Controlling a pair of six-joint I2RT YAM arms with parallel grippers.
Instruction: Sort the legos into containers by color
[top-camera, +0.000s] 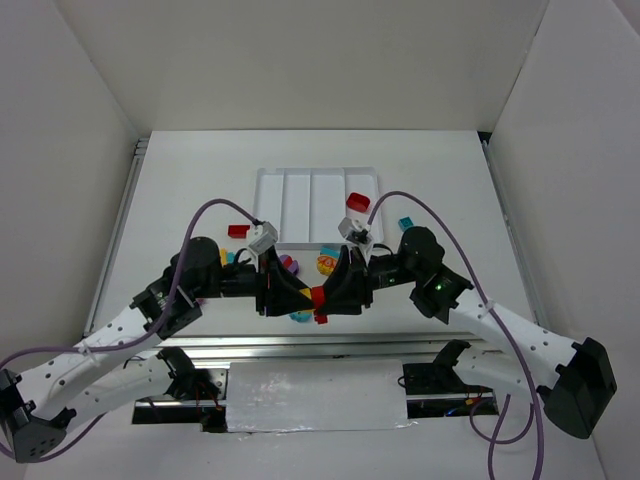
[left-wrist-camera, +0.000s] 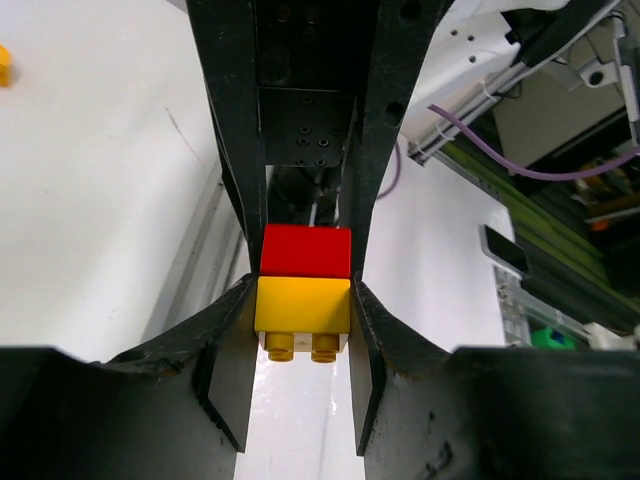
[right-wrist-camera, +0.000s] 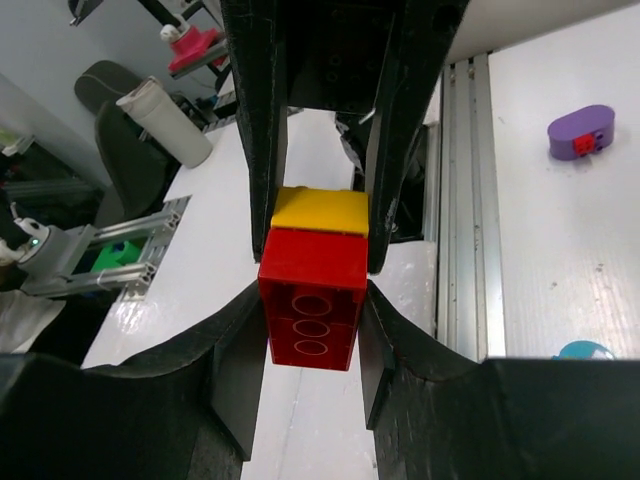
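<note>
Adjoining red lego (left-wrist-camera: 306, 250), yellow lego (left-wrist-camera: 302, 305)

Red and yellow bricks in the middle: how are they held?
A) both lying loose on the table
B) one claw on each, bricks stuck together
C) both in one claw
B: the left gripper clamps the yellow brick, the right gripper clamps the red brick, and the two bricks are joined.

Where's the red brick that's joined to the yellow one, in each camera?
Top external: red brick low centre, touching the yellow brick.
Left wrist: centre, directly above the yellow brick.
Right wrist: centre, directly below the yellow brick.
Shared landmark: the yellow brick joined to it.
</note>
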